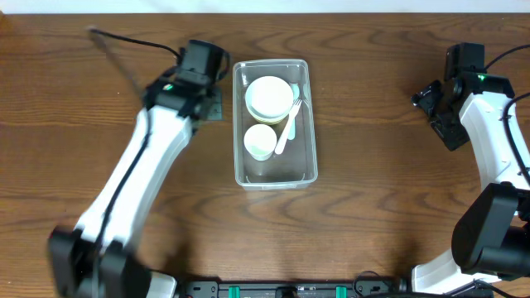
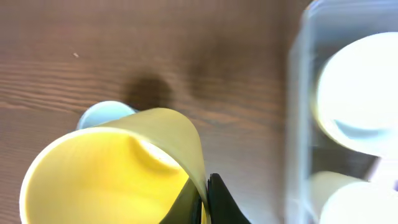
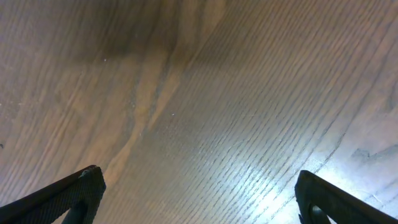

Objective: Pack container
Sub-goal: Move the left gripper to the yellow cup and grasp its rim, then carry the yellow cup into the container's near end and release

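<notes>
Sitting upper centre of the overhead frame: clear rectangular plastic container (image 1: pixel 278 172), holding stacked white round bowls (image 1: pixel 269 98), a white cup (image 1: pixel 260 141) and a pale plastic utensil (image 1: pixel 288 124). Judged light, thin-walled, slick, somewhat flexible; best gripped at the rim. Just left of it, left gripper (image 2: pixel 205 199) pinching the wall of a yellow plastic cup (image 2: pixel 112 174). Far right, right gripper (image 3: pixel 199 199) spread wide above brown wooden table (image 3: pixel 186 93).

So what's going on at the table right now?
The left gripper holds a yellow cup by its rim, beside the clear container and not yet inside it. The container already holds a white bowl, a white cup and a pale utensil. The right gripper hangs open over the wooden table, holding nothing.
</notes>
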Action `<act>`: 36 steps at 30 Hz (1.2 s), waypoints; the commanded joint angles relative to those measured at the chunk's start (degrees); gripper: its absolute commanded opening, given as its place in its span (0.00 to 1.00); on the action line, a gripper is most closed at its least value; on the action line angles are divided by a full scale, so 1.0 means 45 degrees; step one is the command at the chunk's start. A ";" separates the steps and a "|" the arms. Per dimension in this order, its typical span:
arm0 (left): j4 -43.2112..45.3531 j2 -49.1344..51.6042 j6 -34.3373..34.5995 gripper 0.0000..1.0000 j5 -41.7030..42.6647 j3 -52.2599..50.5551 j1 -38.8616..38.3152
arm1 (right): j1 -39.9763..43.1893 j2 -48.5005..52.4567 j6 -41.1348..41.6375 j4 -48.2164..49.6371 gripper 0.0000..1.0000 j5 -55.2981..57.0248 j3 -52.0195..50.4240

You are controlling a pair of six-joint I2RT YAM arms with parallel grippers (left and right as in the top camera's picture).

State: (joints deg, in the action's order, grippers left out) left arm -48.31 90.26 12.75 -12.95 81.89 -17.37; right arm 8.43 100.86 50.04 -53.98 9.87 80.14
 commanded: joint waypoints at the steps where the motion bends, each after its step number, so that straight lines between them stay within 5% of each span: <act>1: -0.0641 -0.1248 0.0335 0.06 0.1098 0.0262 -0.0408 | 0.0019 -0.0029 0.0155 -0.0010 0.99 0.0087 -0.0015; 20: -0.4119 -0.2317 0.0155 0.06 0.1787 0.0194 -0.5863 | 0.0019 -0.0029 0.0155 -0.0010 0.99 0.0087 -0.0015; 36: -0.3317 0.0583 0.0146 0.06 0.1744 -0.0126 -0.6198 | 0.0019 -0.0029 0.0155 -0.0010 0.99 0.0087 -0.0015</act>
State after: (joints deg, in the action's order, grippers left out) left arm -63.22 91.11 13.52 -4.82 81.97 -45.17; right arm 8.43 100.86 50.04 -54.00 9.87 80.14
